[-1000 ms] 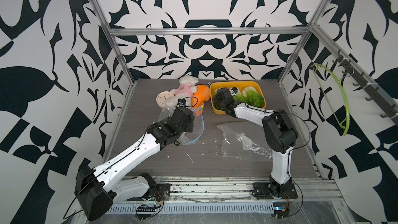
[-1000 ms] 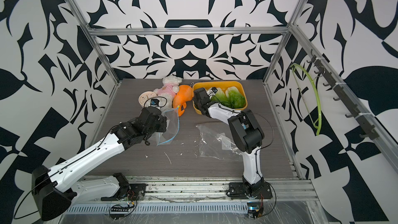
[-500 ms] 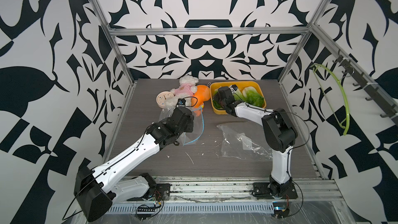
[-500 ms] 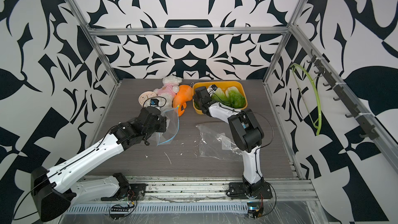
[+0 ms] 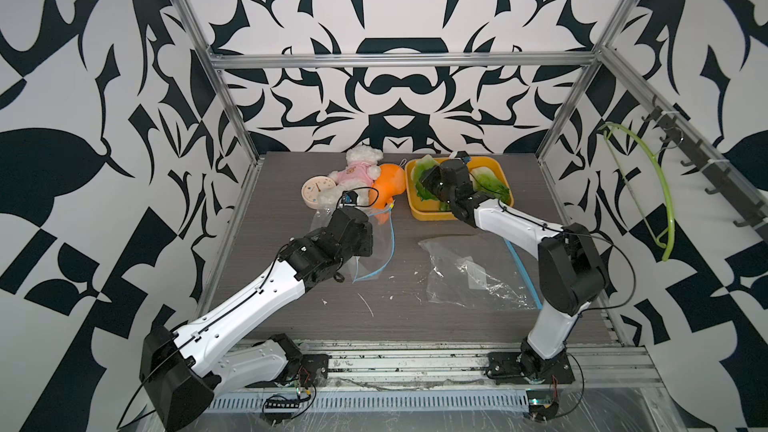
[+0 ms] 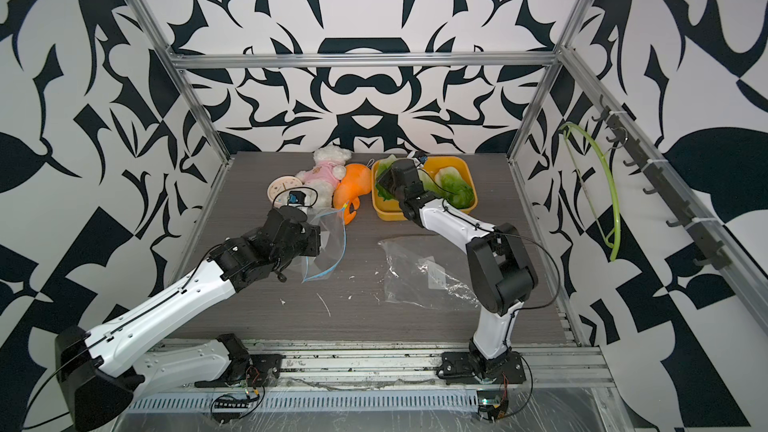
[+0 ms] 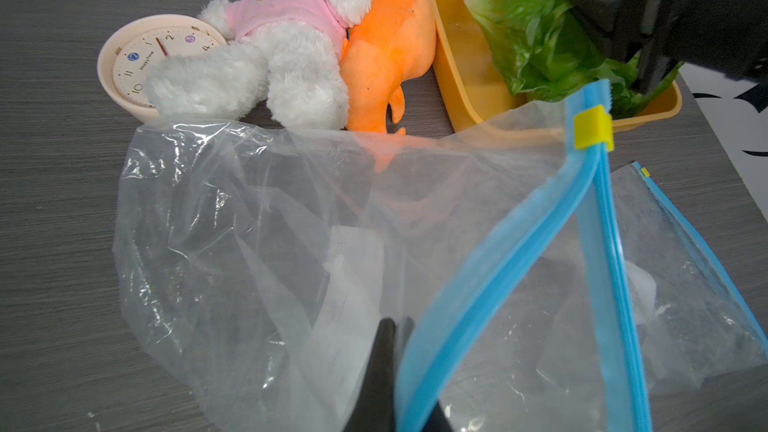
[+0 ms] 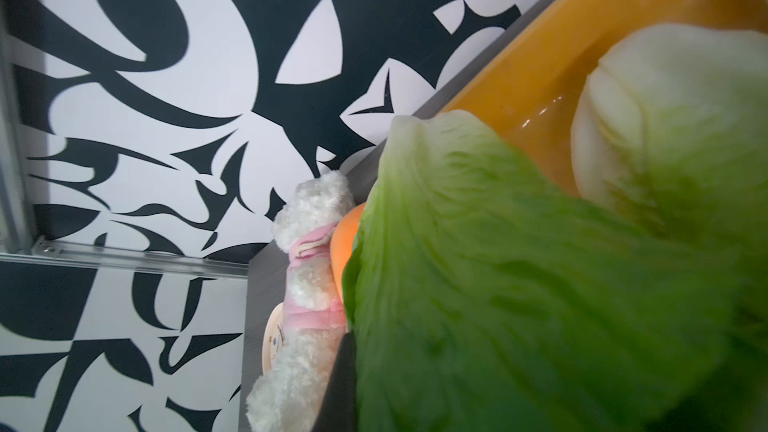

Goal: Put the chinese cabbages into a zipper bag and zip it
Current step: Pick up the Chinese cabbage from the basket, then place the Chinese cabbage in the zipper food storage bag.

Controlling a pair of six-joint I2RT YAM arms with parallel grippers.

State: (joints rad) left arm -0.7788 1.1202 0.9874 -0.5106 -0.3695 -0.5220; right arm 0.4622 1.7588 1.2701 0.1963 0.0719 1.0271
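"Well, what can be read here?" asks the first observer.

"Only the clock (image 7: 141, 64), on the far side of the worktop (image 7: 50, 201), left of centre," the second replies. "It has black numerals round a cream dial, the 12 in a blue disc and the 3 in a purple one, and small print that seems to say HappyTime. The white bear (image 7: 291, 35) lying against it wears a pink top with a little bear-face patch. An orange plush (image 7: 386, 56) touches the bear's right side."

"And the chinese cabbages?"

"They are in the yellow tray (image 7: 453, 60), far and right of centre. The right tool (image 5: 430, 179) is clamped on one cabbage (image 8: 498, 263) over the tray's left end, its pale stem end up and crinkled bright green leaf below. A second cabbage (image 5: 488, 180) lies in the tray's right half, white at its far end and green nearer. The third cannot be picked out for certain."

"The zipper bag?"

"The left tool (image 7: 399, 338) is pinched narrow on the zipper bag (image 7: 270, 222) at its blue zip strip (image 7: 498, 251). The two strips are parted, and the yellow slider (image 7: 592, 126) sits at the far end. A pale patch on the bag is too blurred to read. A spare bag (image 5: 469, 268) lies crumpled on the worktop beside the right arm."
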